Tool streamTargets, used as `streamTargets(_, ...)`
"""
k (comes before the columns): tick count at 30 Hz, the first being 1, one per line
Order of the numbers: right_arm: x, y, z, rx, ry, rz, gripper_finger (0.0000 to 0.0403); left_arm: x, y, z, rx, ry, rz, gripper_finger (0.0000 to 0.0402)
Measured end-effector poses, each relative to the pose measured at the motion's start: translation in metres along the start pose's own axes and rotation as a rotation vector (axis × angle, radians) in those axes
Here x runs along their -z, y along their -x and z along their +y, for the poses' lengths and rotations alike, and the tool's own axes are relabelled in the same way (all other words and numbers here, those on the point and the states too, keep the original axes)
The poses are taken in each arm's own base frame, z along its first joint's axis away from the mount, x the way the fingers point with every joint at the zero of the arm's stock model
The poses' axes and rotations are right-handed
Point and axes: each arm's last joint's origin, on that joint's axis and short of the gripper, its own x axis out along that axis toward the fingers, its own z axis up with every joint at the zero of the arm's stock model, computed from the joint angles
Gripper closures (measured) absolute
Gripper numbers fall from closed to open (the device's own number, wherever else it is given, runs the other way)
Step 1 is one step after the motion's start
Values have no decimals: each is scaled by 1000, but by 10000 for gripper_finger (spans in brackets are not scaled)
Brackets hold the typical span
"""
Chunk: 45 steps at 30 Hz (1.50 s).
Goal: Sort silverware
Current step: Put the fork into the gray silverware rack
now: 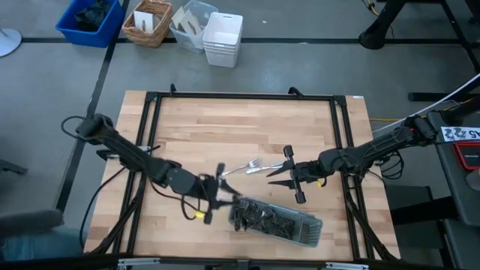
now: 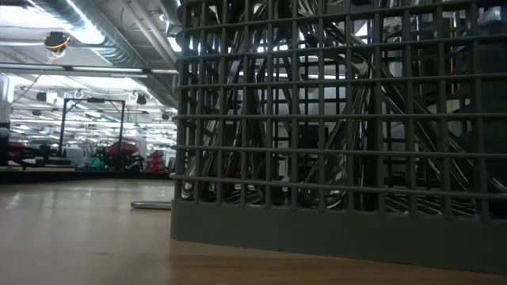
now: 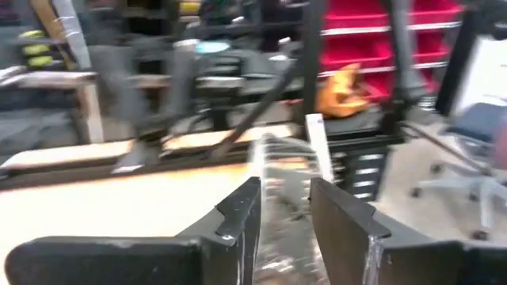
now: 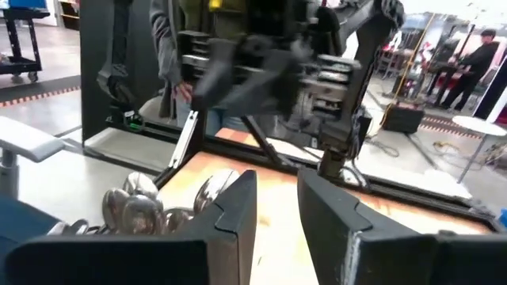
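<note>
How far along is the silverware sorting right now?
Barely started: most silverware is heaped in the mesh tray; one fork lies out on the table. Left gripper is at the tray's end, right gripper open beside the fork. No sorted groups visible.

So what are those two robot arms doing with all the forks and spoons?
They are sorting silverware on a wooden table. A grey mesh tray near the front edge is packed with cutlery. The left gripper hovers at the tray's end, fingers apart around some shiny blurred metal. The right gripper sits beside a fork lying loose on the table, holding nothing.
</note>
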Motion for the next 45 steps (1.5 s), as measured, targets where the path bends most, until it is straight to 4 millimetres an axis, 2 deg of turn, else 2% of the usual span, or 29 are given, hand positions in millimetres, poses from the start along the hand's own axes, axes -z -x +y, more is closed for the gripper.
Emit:
streamTargets(4,-3,3,-2,57,22,-6,306,-14,24,16,-131,1,59,298)
streamTargets(8,-9,9,-7,183,33,-11,306,-15,41,37,-257,-7,157,298)
streamTargets(14,-19,26,-20,374,104,14,306,11,40,78,-454,119,374,298)
streamTargets(19,-9,38,-45,472,60,138,306,42,29,113,-583,179,566,298)
streamTargets(23,8,44,-67,480,7,286,306,67,21,128,-528,222,731,298)
streamTargets(26,19,48,-78,412,-21,367,306,86,14,133,-436,229,865,298)
streamTargets(31,26,53,-89,298,-71,404,306,111,4,138,-370,170,991,298)
streamTargets(35,29,56,-93,260,-95,422,306,123,-2,148,-257,133,1011,310)
streamTargets(39,32,58,-96,269,-106,451,306,136,-4,164,-170,158,899,329)
streamTargets(45,31,58,-97,274,-102,434,306,141,4,187,-190,219,844,344)
